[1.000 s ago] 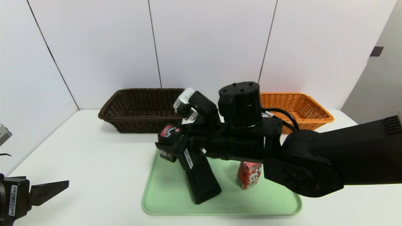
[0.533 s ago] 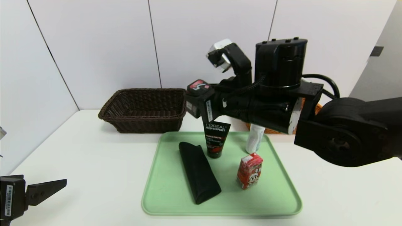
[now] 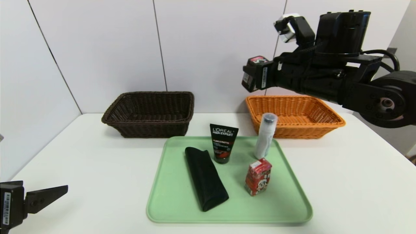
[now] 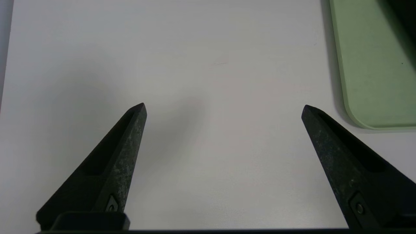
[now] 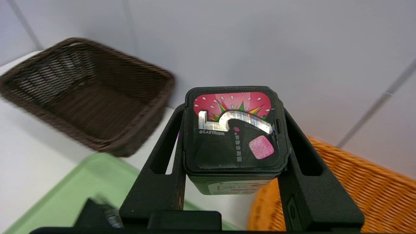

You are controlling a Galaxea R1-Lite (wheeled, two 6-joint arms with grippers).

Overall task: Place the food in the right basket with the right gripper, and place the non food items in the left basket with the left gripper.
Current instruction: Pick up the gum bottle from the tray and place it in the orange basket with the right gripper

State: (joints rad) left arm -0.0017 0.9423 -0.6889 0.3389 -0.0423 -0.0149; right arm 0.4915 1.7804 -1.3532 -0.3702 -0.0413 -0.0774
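Observation:
My right gripper [image 3: 255,78] is shut on a dark boxy pack [image 5: 234,136] with a pink-red label, held high in the air above the near-left corner of the orange right basket [image 3: 325,122]. A red drink carton [image 3: 258,176] with a cartoon face stands on the green tray [image 3: 175,208]. The black L'Oreal tube [image 3: 223,143], a long black pouch [image 3: 205,177] and a slim white bottle [image 3: 265,135] with a grey cap also sit on the tray. The dark brown left basket [image 3: 148,113] is empty. My left gripper [image 4: 224,109] hovers open over bare table at the near left.
The white table [image 3: 97,169] ends at white wall panels behind both baskets. The tray's corner [image 4: 367,81] lies beside the left gripper. The right arm [image 3: 357,84] reaches in from the right, above the orange basket.
My right gripper has lifted the dark pack up off the tray and carried it right and back toward the orange basket. The left gripper has stayed where it was.

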